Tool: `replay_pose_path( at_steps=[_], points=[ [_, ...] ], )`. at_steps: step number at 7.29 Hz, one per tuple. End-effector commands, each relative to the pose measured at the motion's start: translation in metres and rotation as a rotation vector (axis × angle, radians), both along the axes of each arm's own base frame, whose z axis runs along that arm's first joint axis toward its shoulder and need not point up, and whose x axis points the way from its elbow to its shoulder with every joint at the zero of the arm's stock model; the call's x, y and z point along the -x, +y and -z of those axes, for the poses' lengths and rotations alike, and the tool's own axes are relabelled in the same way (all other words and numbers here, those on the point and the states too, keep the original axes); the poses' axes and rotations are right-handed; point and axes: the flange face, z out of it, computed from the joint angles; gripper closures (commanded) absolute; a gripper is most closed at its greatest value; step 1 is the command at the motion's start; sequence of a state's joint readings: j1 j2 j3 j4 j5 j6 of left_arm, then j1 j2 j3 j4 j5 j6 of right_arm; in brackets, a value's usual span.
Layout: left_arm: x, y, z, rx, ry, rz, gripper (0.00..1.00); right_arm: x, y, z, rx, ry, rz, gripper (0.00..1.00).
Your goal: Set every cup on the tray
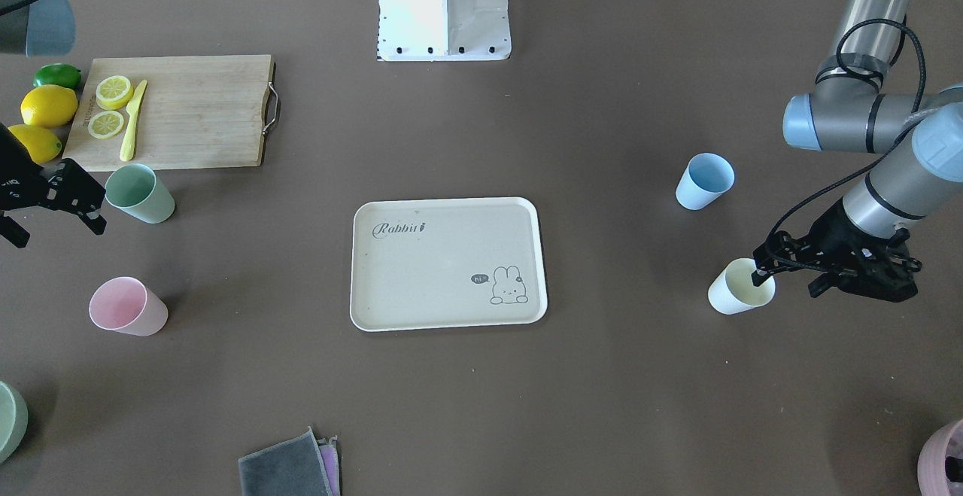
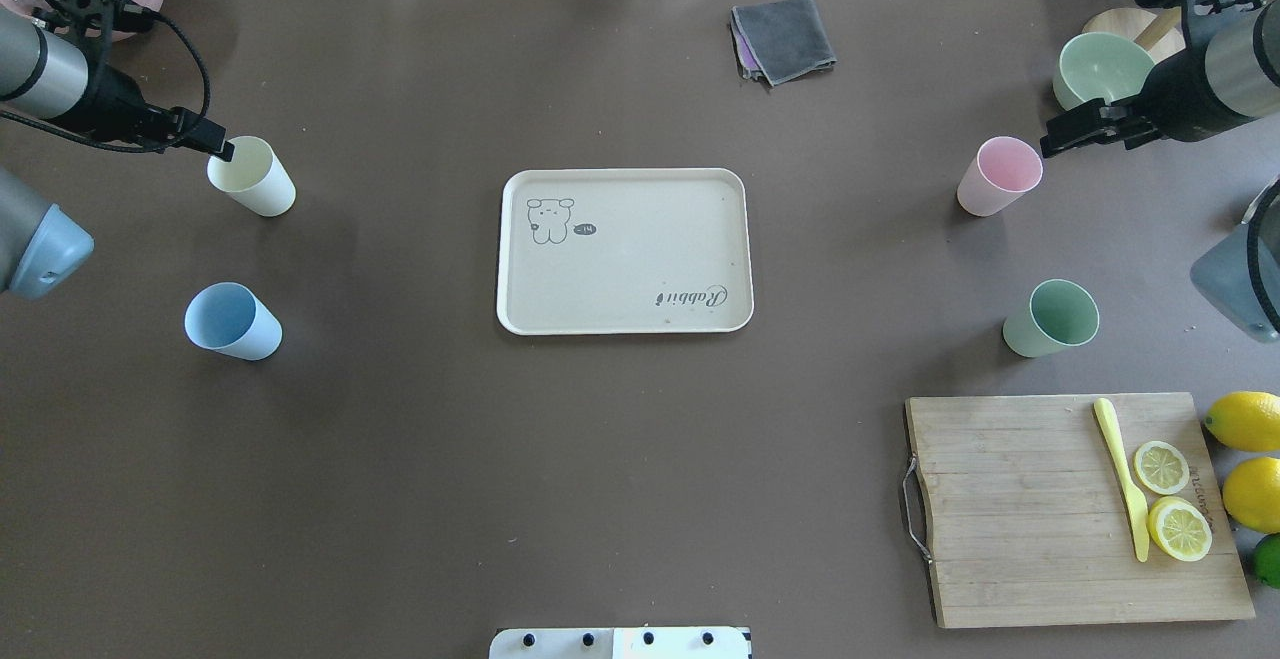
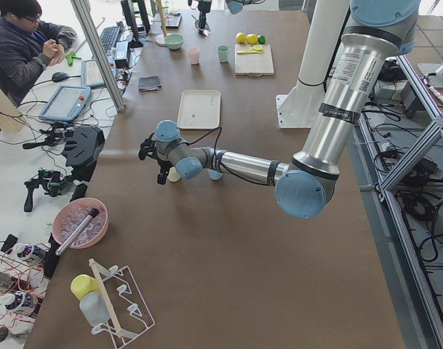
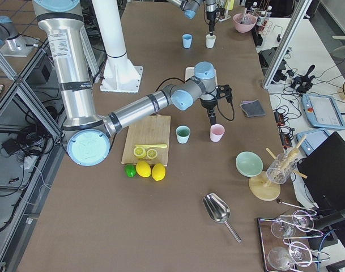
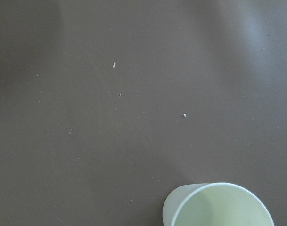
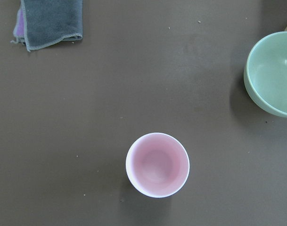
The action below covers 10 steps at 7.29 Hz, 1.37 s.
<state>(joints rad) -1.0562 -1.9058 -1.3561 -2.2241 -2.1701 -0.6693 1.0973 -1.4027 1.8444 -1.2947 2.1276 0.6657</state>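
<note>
The cream tray [image 1: 444,285] [image 2: 640,239] lies at the table's middle with nothing on it. All cups stand upright on the table. On my left side are the cream-yellow cup [image 1: 741,287] [image 2: 252,176] [image 5: 218,207] and the blue cup [image 1: 705,181] [image 2: 232,321]. My left gripper [image 1: 788,279] is open, with one fingertip [image 2: 222,149] at the cream-yellow cup's rim. On my right side are the pink cup [image 1: 128,306] [image 2: 1000,175] [image 6: 157,165] and the green cup [image 1: 140,193] [image 2: 1052,318]. My right gripper [image 1: 54,226] hovers open above the pink cup and holds nothing.
A wooden cutting board [image 2: 1020,509] with lemon slices and a yellow knife [image 2: 1120,479] sits near my right side, with lemons and a lime beside it. A green bowl [image 2: 1105,69], a grey cloth [image 2: 785,37] and a pink container [image 1: 944,458] lie along the far edge.
</note>
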Motion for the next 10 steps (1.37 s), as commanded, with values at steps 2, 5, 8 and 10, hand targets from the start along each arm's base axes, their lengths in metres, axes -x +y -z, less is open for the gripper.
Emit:
replay_pose_path(
  at_steps=[2, 5, 8, 10],
  points=[
    [-0.030, 0.007, -0.011, -0.028, -0.062, 0.006, 0.46, 0.000, 0.000, -0.002, 0.003, 0.001, -0.001, 0.00],
    [-0.048, 0.015, -0.010, -0.039, -0.063, -0.030, 1.00, 0.000, 0.000, -0.004, 0.004, 0.005, 0.001, 0.00],
    [-0.068, -0.015, 0.065, -0.054, -0.033, -0.020, 1.00, 0.000, 0.000, -0.003, 0.005, 0.004, -0.001, 0.00],
    [-0.088, -0.027, 0.146, 0.033, -0.004, 0.033, 1.00, 0.000, 0.000, -0.003, 0.005, 0.004, -0.001, 0.00]
  ],
)
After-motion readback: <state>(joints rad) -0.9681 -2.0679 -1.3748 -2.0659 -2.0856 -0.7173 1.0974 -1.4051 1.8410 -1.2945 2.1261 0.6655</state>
